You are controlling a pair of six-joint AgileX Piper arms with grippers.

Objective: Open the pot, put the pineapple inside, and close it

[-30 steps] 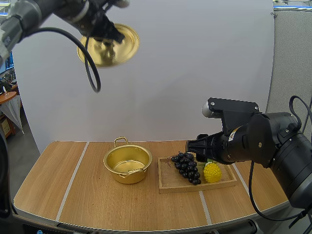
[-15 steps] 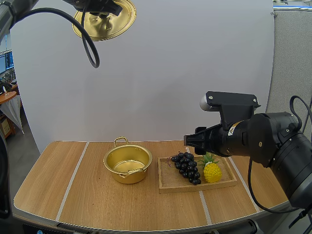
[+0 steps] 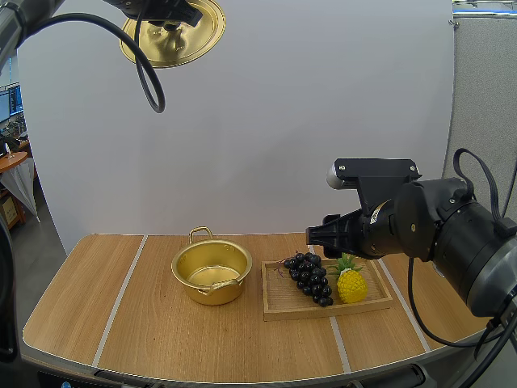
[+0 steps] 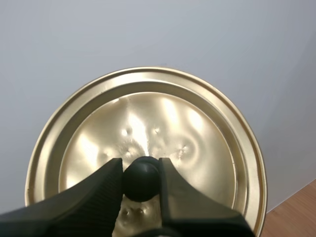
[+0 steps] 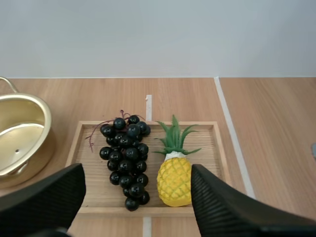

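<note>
R fingers (image 5: pixel 222 207) dropped slightly, wide apart over pineapple (image 5: pixel 175 180), L fingers (image 4: pixel 94 192) unmoved, clamping lid knob (image 4: pixel 140 177)

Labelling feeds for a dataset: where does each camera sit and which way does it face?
High view: behind and above the bases, looking forward and down over the table; left arm and right arm show.
Left wrist view: rides the left arm, faces the lid; left gripper shut on its knob.
Right wrist view: rides the right arm, looks down at the tray; right gripper open.
High and right wrist views share pot, grapes, pineapple.
</note>
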